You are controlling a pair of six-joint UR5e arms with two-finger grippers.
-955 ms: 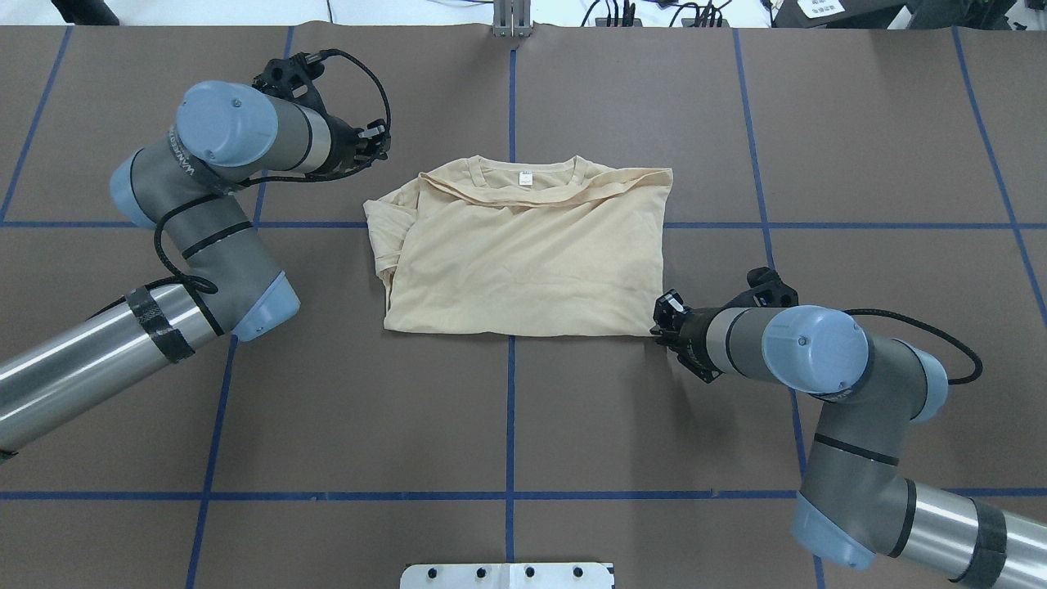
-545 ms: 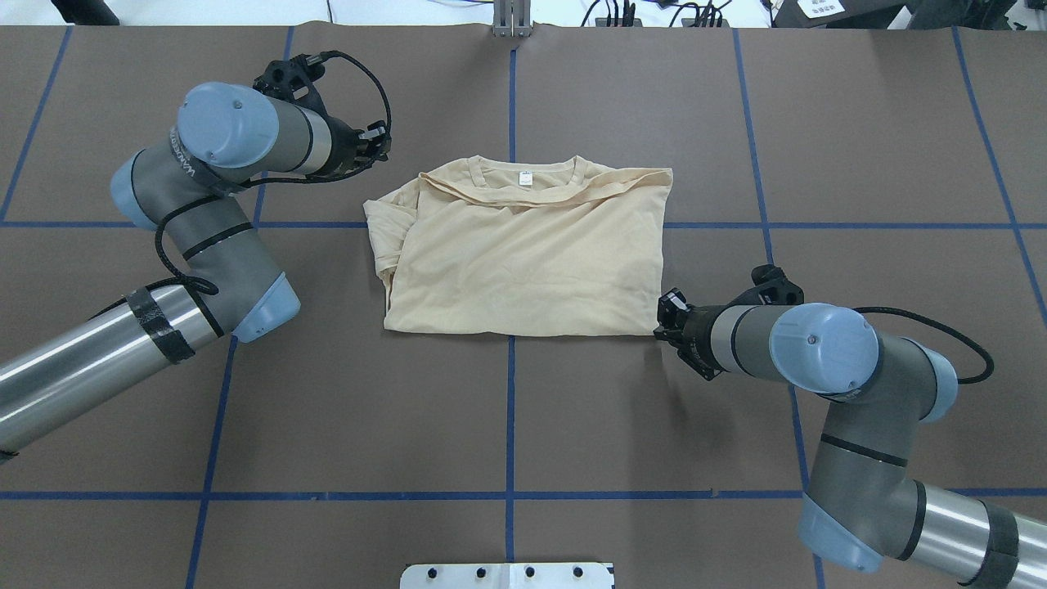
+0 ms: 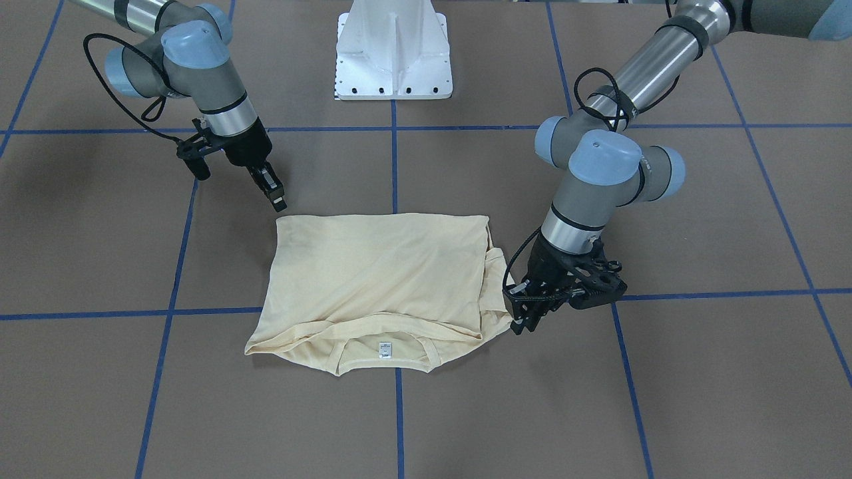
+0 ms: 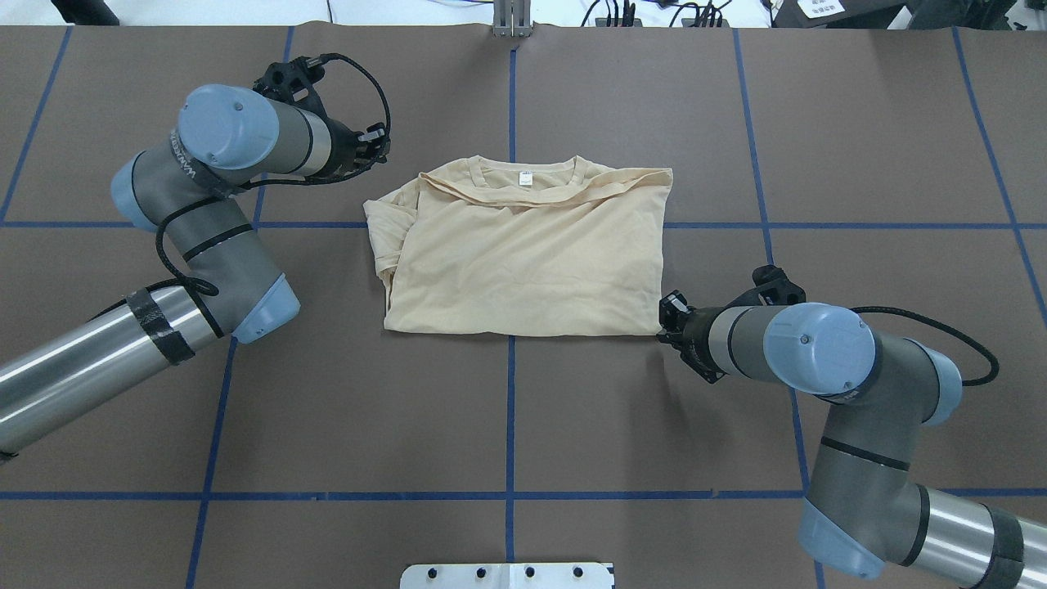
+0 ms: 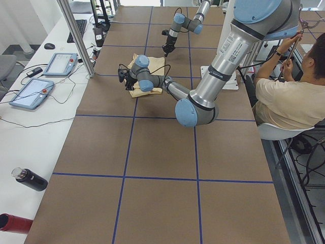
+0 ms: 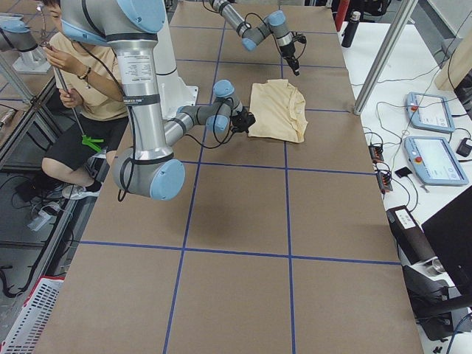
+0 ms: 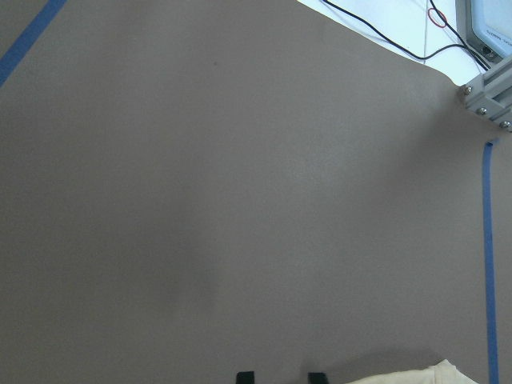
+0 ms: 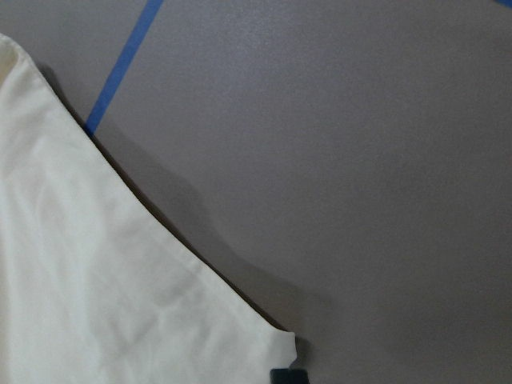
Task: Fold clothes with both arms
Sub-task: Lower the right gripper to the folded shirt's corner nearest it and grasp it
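Observation:
The cream-yellow T-shirt (image 4: 523, 254) lies folded flat mid-table, print hidden, white neck label (image 4: 525, 177) at its far edge; it also shows in the front view (image 3: 379, 279). My left gripper (image 4: 378, 146) hovers just off the shirt's far-left corner, low over the table (image 3: 518, 324). In the left wrist view (image 7: 280, 376) its tips stand slightly apart and empty, with the shirt corner (image 7: 416, 374) beside them. My right gripper (image 4: 664, 315) is at the shirt's near-right corner (image 3: 278, 198). In the right wrist view (image 8: 290, 376) its tips are together, right by the hem corner (image 8: 96, 280).
The white pedestal base (image 3: 393, 53) stands at the robot's side of the table. Blue tape lines (image 4: 510, 409) cross the brown mat. A metal post (image 4: 511, 20) is at the far edge. A seated operator (image 5: 289, 96) and tablets (image 5: 61, 63) are off the table.
The right arm has shifted slightly, its gripper rising and edging a little away from the shirt's near-right corner. The left arm and the shirt have barely moved.

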